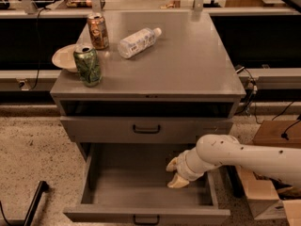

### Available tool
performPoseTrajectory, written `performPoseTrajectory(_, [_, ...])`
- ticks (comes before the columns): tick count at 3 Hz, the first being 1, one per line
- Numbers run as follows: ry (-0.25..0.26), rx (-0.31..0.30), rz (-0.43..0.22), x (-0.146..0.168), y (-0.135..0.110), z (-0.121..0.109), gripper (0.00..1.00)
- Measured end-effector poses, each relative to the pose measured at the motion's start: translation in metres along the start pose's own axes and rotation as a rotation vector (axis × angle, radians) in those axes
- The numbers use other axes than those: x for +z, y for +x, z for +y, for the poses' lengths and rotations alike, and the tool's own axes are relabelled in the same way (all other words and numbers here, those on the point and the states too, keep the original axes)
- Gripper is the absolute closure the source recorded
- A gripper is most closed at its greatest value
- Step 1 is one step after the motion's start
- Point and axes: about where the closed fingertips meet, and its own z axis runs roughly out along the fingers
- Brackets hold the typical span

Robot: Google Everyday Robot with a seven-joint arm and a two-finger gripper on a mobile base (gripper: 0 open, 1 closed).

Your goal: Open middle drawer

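One arm [249,155] angled low, gripper [174,174] inside middle drawer [136,194] (pulled out), fingers [179,183] spread, empty

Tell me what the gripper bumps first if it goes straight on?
Probably the floor of the middle drawer. The gripper, inside that open drawer, points mostly down at its floor, tilted left, though depth is unclear.

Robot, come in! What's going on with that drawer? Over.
Claw open, holding nothing, over the middle drawer's right side. Drawer pulled well out. Nothing in the way.
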Motion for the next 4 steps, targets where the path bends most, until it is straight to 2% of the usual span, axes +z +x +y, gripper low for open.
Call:
performPoseTrajectory(1, [-0.02,0.021,-0.034,0.032,0.016,-0.017,0.76])
performPoseTrajectory(2, [-0.072,0.05,-0.053,0.068,0.03,-0.013,0.98])
performPoseTrajectory(3, [-0.145,0.074,-0.063,0.102,0.039,0.005,1.0])
performPoseTrajectory(4, [-0.219,0.079,-0.08,0.122,0.038,0.026,1.0])
